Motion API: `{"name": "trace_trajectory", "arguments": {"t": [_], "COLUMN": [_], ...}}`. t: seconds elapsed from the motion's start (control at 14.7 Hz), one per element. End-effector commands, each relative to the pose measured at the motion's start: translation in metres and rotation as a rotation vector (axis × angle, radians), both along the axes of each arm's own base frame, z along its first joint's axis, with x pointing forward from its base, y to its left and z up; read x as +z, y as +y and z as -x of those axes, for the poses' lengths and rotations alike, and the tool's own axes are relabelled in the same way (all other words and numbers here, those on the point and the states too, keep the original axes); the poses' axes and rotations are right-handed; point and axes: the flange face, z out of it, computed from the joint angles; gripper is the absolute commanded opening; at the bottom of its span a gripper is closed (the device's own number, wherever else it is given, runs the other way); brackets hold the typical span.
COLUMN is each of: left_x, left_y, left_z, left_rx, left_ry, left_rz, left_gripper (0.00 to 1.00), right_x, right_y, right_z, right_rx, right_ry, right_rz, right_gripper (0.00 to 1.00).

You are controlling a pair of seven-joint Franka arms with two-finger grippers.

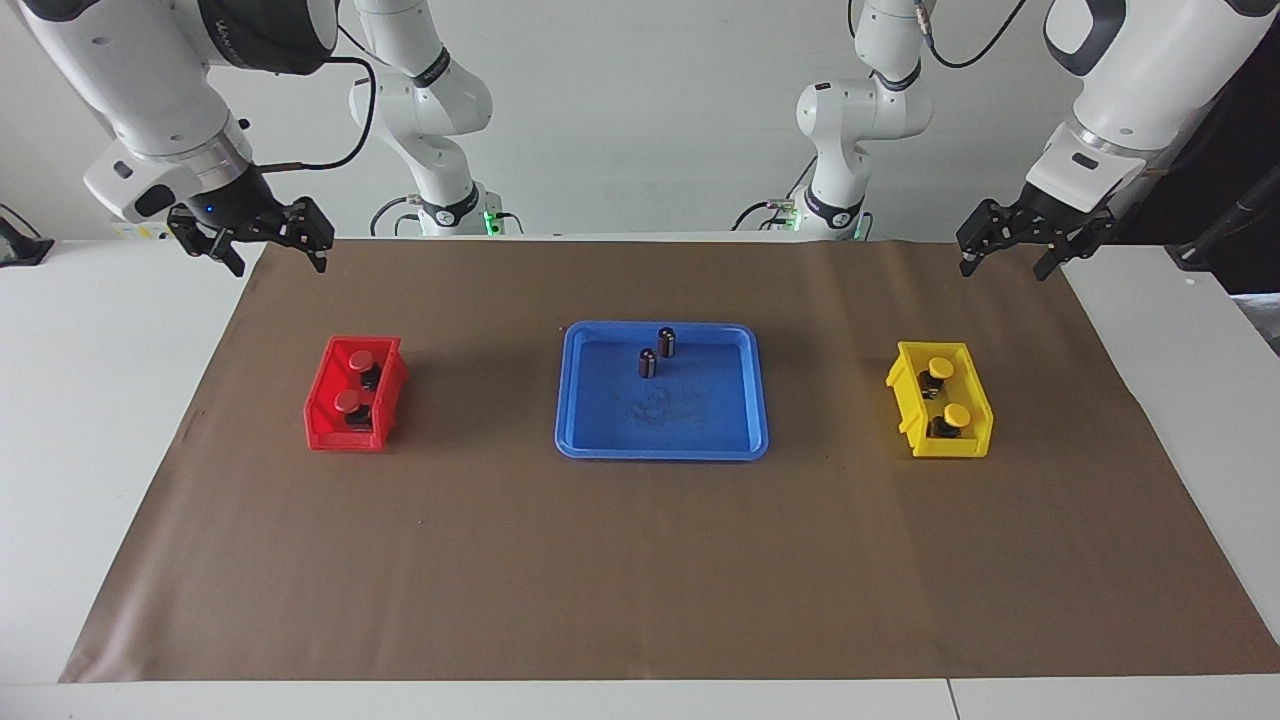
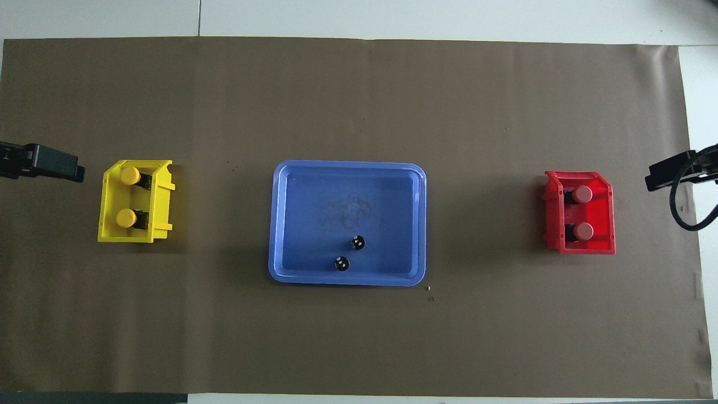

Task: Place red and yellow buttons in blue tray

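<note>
Buttons untouched: 2 red (image 1: 356, 380) in red bin (image 1: 325, 420), 2 yellow (image 1: 948, 392) in yellow bin (image 1: 915, 425). Blue tray (image 1: 660, 445) awaits. Left pincer (image 1: 1018, 248) and right pincer (image 1: 258, 238) hang apart, empty; I expect first descents next.

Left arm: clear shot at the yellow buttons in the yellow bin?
Probably yes. The left end effector is open above the table edge, the yellow buttons sit uncovered in the open-topped yellow bin, nothing between.

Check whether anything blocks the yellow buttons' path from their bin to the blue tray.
Nothing visible does. The two yellow buttons sit in the yellow bin; only bare brown paper lies between it and the blue tray. Two dark cylinders stand inside the tray near its robot-side rim, leaving most of the floor free.
</note>
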Motion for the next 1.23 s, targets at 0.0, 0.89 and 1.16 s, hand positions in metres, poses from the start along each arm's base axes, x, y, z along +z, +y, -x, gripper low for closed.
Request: {"name": "trace_trajectory", "arguments": {"t": [0.0,0.89,1.16], "left_x": [0.001,0.001,0.001], "left_y": [0.001,0.001,0.001], "left_z": [0.009,0.009,0.009], "left_rx": [0.009,0.009,0.009], "left_ry": [0.01,0.01,0.01], "left_rz": [0.005,0.005,0.005], "left_gripper": [1.0,1.0,1.0], "right_x": [0.003,-0.097,-0.162], "right_y": [0.0,0.01,-0.002], "right_z": [0.001,-0.011,-0.02], "right_rx": [0.004,0.016,0.041], "right_ry": [-0.004,-0.098,-0.13], "right_rz": [-0.011,-0.073,-0.065], "right_gripper": [1.0,0.81,0.77]}}
